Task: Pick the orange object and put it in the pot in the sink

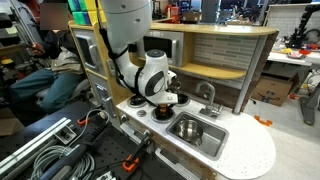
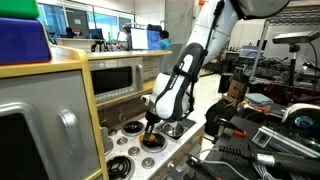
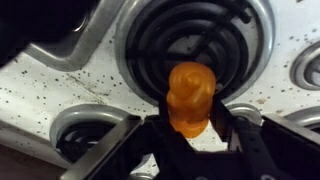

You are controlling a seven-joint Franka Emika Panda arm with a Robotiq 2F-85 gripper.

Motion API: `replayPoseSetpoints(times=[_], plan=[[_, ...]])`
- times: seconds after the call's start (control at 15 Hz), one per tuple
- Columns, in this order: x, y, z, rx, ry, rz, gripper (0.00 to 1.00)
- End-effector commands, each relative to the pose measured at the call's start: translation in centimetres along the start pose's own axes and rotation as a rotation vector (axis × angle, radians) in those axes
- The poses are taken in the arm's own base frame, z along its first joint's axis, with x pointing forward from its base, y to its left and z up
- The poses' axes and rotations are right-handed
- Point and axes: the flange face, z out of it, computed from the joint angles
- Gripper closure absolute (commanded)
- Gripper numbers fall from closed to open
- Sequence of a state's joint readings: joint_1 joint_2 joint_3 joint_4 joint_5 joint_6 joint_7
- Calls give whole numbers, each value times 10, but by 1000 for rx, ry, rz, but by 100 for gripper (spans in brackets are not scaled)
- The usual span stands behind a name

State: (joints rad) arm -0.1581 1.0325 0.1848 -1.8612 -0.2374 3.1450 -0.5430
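Jaws: one pair, narrow, clamped on the orange object (image 3: pixel 190 98)
Orange object: one, held between the jaws, over a black coil burner (image 3: pixel 190 40)
Pot (image 1: pixel 187 127): one, silver, standing in the single sink (image 1: pixel 207 138), off to the side of the jaws
Counter (image 3: pixel 40 85): white, speckled, under the jaws

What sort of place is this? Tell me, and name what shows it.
Probably a robotics lab set up with a toy kitchen: a small steel sink in a white worktop, coil burners, an orange toy between the fingers, and bundled cables alongside.
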Motion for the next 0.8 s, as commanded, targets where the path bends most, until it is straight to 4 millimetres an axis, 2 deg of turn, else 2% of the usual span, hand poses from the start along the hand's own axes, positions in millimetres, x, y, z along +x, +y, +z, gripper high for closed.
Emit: replayPoseSetpoints(times=[0.0, 0.13, 0.27, 0.47, 0.6, 0.73], plan=[[4, 17, -24, 99, 17, 95, 81], [0, 31, -45, 170, 41, 162, 81], [-9, 50, -78, 202, 70, 222, 81], [-41, 93, -116, 168, 63, 344, 81], [-70, 121, -122, 124, 6, 433, 81], [-97, 142, -118, 63, -42, 485, 81]])
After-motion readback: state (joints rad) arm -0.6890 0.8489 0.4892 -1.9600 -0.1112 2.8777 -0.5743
